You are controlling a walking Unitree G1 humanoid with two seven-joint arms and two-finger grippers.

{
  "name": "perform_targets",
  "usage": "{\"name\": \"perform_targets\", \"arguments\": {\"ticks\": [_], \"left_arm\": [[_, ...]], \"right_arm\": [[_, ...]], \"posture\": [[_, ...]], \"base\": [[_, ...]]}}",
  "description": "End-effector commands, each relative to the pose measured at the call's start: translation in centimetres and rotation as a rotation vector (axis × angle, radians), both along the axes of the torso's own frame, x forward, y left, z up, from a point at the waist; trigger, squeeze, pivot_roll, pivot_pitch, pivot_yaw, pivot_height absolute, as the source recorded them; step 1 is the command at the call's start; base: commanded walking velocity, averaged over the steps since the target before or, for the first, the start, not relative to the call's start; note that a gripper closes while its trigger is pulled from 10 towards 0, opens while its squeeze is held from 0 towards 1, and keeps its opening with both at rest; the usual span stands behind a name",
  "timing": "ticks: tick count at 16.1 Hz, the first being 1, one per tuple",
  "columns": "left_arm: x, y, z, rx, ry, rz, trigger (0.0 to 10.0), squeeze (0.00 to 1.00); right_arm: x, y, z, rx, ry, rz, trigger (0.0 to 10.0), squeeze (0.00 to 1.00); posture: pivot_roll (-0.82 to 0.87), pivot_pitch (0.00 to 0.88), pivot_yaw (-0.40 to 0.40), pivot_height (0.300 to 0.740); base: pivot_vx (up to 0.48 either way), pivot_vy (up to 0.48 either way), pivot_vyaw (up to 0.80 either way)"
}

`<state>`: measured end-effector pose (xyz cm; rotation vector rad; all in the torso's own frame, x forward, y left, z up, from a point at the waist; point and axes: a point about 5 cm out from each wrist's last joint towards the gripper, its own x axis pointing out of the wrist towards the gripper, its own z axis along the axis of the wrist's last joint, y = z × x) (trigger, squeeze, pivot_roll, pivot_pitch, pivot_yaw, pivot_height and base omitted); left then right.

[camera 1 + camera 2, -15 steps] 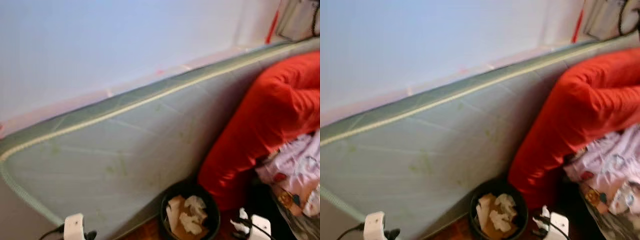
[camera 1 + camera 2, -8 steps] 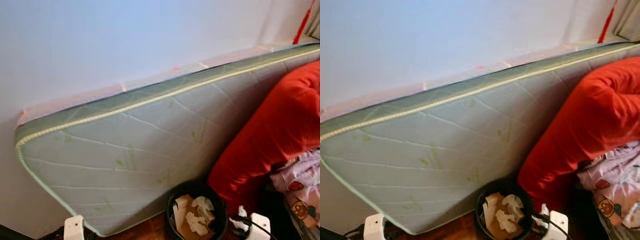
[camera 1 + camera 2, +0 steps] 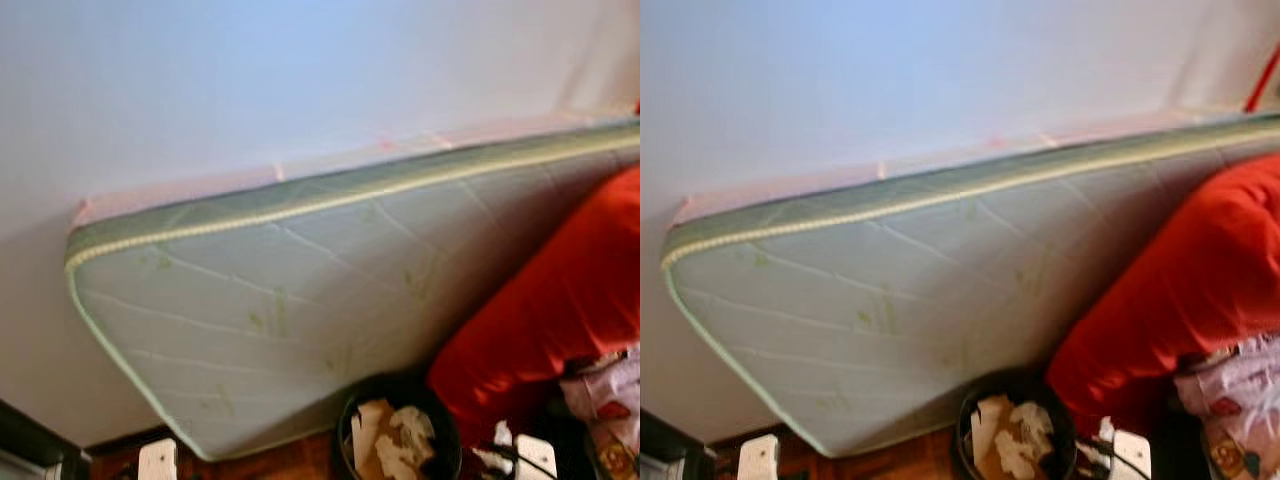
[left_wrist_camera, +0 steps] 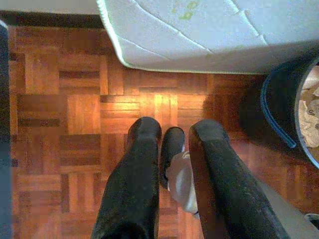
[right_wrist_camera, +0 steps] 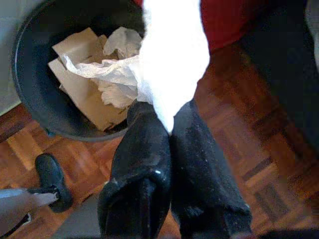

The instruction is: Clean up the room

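Parquet [image 4: 75, 109] covers the floor, warm brown blocks under glare. A mattress [image 3: 300, 320] leans on the pale wall [image 3: 250, 80], a red cushion [image 3: 560, 310] at its 3 o'clock. At 6 o'clock of the mattress stands a black bin [image 5: 35, 94] holding cardboard and crumpled paper. The right gripper [image 5: 167, 127] is clamped on a white tissue [image 5: 172, 55], seemingly just beside the bin's rim. The left gripper [image 4: 172, 134] hangs over the floor, fingers apart.

A quilted mattress [image 3: 330, 310] leans against the wall [image 3: 250, 80] beside a bin [image 3: 400, 440].
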<state>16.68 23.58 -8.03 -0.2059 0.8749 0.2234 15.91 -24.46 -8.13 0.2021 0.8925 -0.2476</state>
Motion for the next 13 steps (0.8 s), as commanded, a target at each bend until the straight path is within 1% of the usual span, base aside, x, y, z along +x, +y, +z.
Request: {"name": "perform_targets", "arguments": {"ticks": [1,3,5,6,8,10,11,12,13], "left_arm": [[-0.27,0.07,-0.10,0.011,0.009,-0.010,10.0,0.00],[-0.38,0.00,-0.15,0.006,0.005,-0.003,10.0,0.00],[-0.39,0.01,-0.15,0.014,0.008,-0.014,10.0,0.00],[-0.34,0.06,-0.11,0.022,0.008,-0.029,10.0,0.00],[-0.26,0.05,-0.08,0.026,0.008,-0.034,10.0,0.00],[-0.11,0.12,0.00,0.035,0.007,-0.044,10.0,0.00],[-0.02,0.14,0.04,0.043,0.009,-0.049,10.0,0.00],[0.04,0.13,0.06,0.044,0.008,-0.050,10.0,0.00],[0.29,0.03,0.15,0.045,0.003,-0.060,10.0,0.00]], "right_arm": [[0.12,-0.09,0.10,-0.005,-0.008,0.013,10.0,0.00],[0.06,-0.16,0.11,-0.014,-0.005,0.035,10.0,0.00],[0.08,-0.23,0.18,-0.023,-0.021,0.018,10.0,0.00],[0.03,-0.20,0.14,-0.018,-0.026,-0.009,10.0,0.00],[0.05,-0.17,0.12,-0.010,-0.024,-0.023,10.0,0.00],[0.17,-0.04,0.14,0.005,-0.036,-0.041,10.0,0.00],[0.23,0.08,0.12,0.015,-0.036,-0.050,10.0,0.00],[0.30,0.07,0.15,0.012,-0.036,-0.045,10.0,0.00],[0.53,-0.01,0.27,0.012,-0.044,-0.056,10.0,0.00]], "posture": [[0.06,0.000,-0.027,0.740],[0.07,0.000,-0.020,0.740],[0.09,0.000,-0.006,0.740],[0.09,0.000,0.006,0.740],[0.09,0.000,0.013,0.740],[0.08,0.000,0.024,0.740],[0.09,0.000,0.046,0.740],[0.09,0.000,0.046,0.740],[0.10,0.000,0.057,0.740]], "base": [[0.000,0.000,0.00],[0.000,0.000,0.00],[0.000,0.000,0.00],[0.247,0.000,0.80],[0.247,0.000,0.80],[0.249,0.000,0.00],[0.251,0.000,0.00],[0.251,0.000,0.00],[0.000,0.000,0.00]]}}
